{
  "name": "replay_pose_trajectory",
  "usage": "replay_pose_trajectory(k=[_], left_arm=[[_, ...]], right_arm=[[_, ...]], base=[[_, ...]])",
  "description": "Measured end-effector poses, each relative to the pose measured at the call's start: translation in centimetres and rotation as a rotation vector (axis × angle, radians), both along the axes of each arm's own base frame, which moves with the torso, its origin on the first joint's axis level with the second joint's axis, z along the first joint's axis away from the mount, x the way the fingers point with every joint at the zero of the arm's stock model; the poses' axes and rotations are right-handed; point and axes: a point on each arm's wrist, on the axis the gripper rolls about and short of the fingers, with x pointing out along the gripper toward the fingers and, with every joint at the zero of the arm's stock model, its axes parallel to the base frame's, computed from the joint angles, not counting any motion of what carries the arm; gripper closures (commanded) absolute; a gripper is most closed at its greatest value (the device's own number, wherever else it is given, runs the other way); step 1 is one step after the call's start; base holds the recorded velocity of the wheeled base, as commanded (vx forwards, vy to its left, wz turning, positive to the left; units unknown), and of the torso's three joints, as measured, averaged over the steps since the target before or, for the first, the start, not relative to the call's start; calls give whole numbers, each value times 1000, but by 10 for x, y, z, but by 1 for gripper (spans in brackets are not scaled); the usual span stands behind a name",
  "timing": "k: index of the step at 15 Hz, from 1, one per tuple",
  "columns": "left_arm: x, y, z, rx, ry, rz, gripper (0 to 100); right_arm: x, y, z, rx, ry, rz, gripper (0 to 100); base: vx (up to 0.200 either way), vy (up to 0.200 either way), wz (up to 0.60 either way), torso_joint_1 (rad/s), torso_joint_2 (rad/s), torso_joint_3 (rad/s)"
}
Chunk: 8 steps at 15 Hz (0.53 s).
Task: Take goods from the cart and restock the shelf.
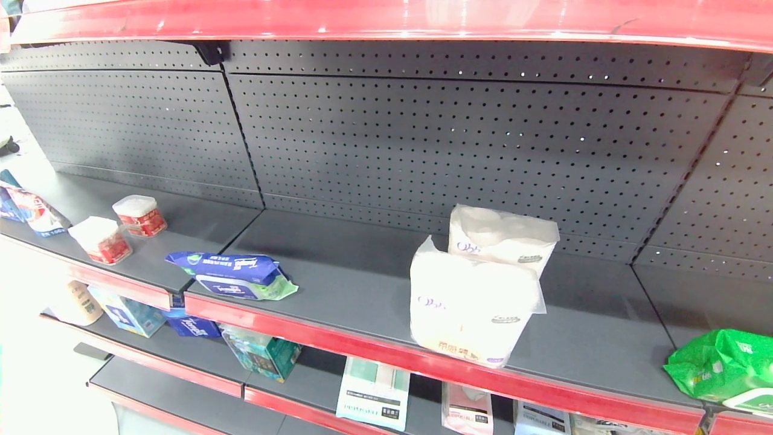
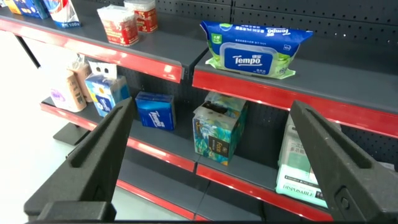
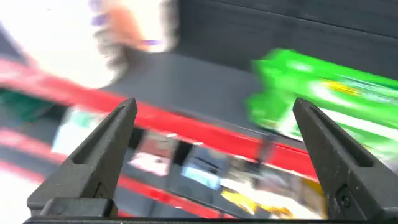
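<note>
Head view: shelf (image 1: 362, 284) part-stocked, w/ two white tissue packs (image 1: 471, 302) upright mid-board, one behind other, blue wipes pack (image 1: 232, 275) flat to their left, green pack (image 1: 721, 362) at far right. Left wrist view: left end effector (image 2: 211, 109) spread wide, nothing held, below and in front of blue wipes pack. Right wrist view, blurred: right end effector (image 3: 214, 104) wide & empty near green pack; prob. between placements, so next calls for a fresh item from the cart.

White brand lettering on wipes pack (image 2: 256, 46)
</note>
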Motion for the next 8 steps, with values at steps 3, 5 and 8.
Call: replay_pose_trajectory(k=[3, 5, 8], left_arm=[[0, 0, 0, 0, -1, 0, 0], [0, 0, 0, 0, 0, 0, 0], [0, 0, 0, 1, -1, 0, 0]], right_arm=[[-4, 0, -2, -5, -44, 75, 0], [-8, -2, -2, 4, -103, 28, 0], [-10, -5, -4, 78, -134, -83, 0]], base=[[0, 0, 0, 0, 0, 0], [0, 0, 0, 0, 0, 0], [0, 0, 0, 0, 0, 0]])
